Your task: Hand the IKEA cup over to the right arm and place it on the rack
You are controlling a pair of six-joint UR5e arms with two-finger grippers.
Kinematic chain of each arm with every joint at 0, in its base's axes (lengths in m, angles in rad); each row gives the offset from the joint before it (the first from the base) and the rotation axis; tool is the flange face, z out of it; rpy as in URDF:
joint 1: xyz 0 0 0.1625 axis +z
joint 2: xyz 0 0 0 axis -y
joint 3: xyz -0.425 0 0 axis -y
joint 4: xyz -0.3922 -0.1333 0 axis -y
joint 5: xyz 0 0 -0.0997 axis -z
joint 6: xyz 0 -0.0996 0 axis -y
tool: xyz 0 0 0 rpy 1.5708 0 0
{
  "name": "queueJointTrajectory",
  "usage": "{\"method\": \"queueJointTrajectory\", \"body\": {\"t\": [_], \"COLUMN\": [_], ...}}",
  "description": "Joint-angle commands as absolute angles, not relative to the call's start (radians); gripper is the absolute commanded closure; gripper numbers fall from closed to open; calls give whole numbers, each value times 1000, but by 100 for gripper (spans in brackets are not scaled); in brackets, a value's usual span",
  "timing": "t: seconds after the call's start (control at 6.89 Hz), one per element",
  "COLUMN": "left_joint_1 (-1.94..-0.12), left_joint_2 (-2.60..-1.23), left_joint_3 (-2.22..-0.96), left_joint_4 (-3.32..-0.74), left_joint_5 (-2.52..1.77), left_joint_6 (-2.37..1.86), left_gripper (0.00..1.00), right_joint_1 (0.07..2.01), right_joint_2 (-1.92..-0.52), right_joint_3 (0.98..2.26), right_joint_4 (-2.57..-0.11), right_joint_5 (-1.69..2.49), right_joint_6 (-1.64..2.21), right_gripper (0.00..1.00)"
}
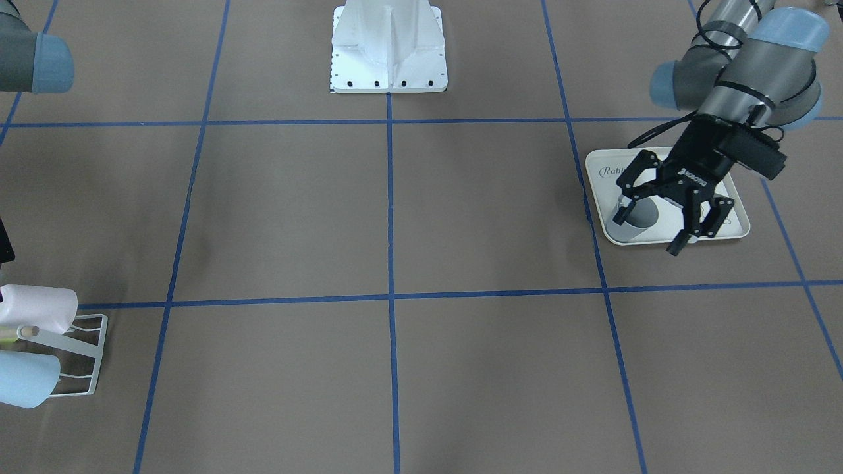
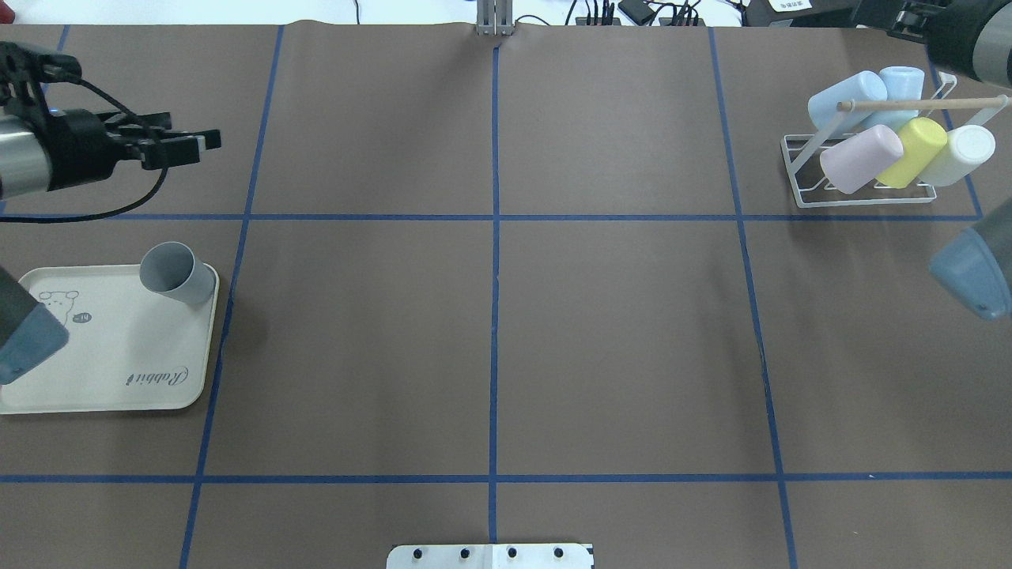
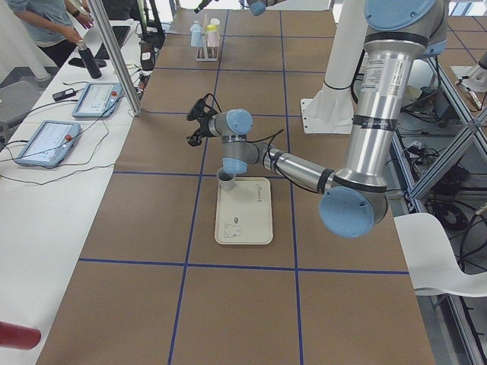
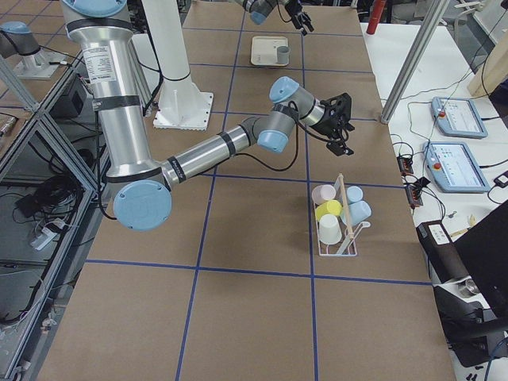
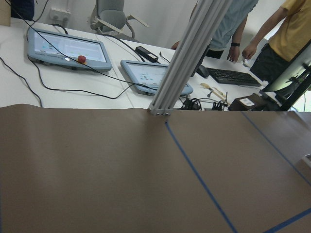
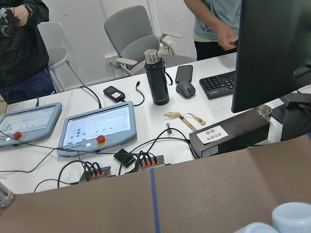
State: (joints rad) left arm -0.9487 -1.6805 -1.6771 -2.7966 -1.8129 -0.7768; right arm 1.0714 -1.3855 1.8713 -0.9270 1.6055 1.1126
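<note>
Where the table (image 2: 490, 356) is taped in blue squares: one tray (image 2: 103, 379); one rack (image 2: 862, 197) bearing five cups (image 2: 862, 158) (two blue, one pink, one yellow, one white); one grey cup (image 2: 175, 274). The left gripper (image 1: 652, 227): jaws spread wide, empty, raised clear of the grey cup. The right gripper (image 4: 341, 135): jaws spread wide, empty, raised above the table. Grey cup: upright in a tray corner, mouth up, long axis vertical.
</note>
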Motion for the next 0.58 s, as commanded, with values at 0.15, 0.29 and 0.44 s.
{"method": "queueJointTrajectory", "body": {"t": [0.15, 0.29, 0.44], "left_joint_1": [-1006, -1003, -1005], "left_joint_2": [-1572, -1578, -1578], "left_joint_3": [-1683, -1683, -1692], "left_joint_4": [-2641, -2500, -2409], "left_joint_5": [-1999, -2044, -2089], "left_joint_6": [-637, -637, -638], "left_gripper": [0, 0, 0], "right_joint_1": [1025, 999, 986], "right_joint_2": [-1385, -1385, -1387], "right_joint_3": [1980, 1982, 1979], "right_joint_4": [-1028, -1028, -1028], "right_joint_5": [1696, 1698, 1698], "right_joint_6": [1123, 1123, 1123], "right_gripper": [0, 0, 0]}}
